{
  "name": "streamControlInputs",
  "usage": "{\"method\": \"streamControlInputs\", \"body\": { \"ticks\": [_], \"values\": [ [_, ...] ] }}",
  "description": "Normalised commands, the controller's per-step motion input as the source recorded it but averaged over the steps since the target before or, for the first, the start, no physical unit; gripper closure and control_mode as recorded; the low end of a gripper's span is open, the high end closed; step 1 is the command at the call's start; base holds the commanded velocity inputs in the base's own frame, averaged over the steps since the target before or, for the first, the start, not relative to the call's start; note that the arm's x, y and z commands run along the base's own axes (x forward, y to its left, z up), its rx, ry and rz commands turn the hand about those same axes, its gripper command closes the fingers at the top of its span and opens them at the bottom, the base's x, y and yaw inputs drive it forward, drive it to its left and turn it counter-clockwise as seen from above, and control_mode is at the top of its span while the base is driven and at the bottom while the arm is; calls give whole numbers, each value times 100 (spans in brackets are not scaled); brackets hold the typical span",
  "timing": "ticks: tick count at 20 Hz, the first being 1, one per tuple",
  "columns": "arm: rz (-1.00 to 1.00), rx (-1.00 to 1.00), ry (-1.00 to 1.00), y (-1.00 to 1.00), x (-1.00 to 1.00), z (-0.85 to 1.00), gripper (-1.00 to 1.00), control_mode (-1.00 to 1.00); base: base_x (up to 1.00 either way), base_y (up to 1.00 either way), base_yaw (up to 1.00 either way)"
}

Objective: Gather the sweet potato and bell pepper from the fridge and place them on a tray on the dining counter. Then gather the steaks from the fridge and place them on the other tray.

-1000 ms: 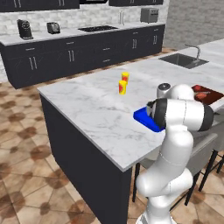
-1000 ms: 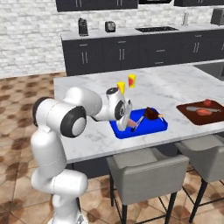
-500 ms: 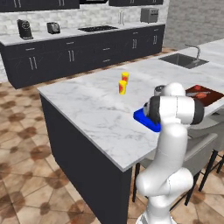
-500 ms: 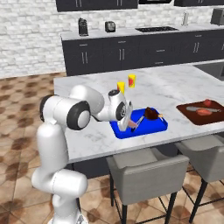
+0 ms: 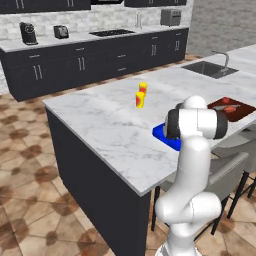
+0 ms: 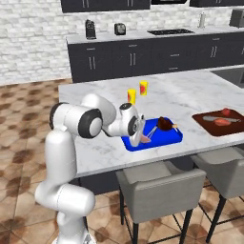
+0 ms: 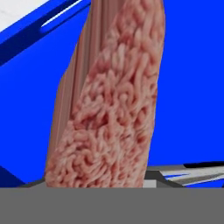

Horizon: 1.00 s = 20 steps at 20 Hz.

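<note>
My gripper (image 6: 143, 137) hangs low over the blue tray (image 6: 174, 136) on the dining counter (image 6: 95, 95), shut on a pink raw steak (image 7: 109, 100) that stands on edge between the fingers. In the hand view the steak sits right in front of the camera with the tray's blue floor behind it. A dark brown chicken drumstick (image 6: 164, 124) lies on the same tray, just right of the gripper. Further right, a brown tray (image 6: 205, 125) carries the red bell pepper (image 6: 226, 112) and an orange-pink piece (image 6: 221, 122), likely the sweet potato. In the left base view my arm covers most of the blue tray (image 5: 161, 132).
Two yellow-orange cups (image 6: 131, 96) (image 6: 143, 87) stand on the counter behind the blue tray. Grey stools (image 6: 162, 186) are tucked under the counter's near edge. A sink (image 5: 207, 69) is set into the far end. Dark cabinets line the back wall.
The arm's upper links have swung round, the elbow now standing more upright. The hand stays over the blue tray, still closed on the steak.
</note>
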Motion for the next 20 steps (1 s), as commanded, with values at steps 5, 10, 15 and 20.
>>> {"method": "streamControlInputs", "body": {
  "ticks": [5,10,15,20],
  "values": [
    [0,0,0,-6,17,-21,100,-100,0,0,0],
    [0,0,0,0,25,-4,-100,-100,0,0,0],
    [0,1,-7,0,5,7,-100,-100,0,0,0],
    [0,1,-19,7,-1,41,-100,-100,0,0,0]
  ]
}}
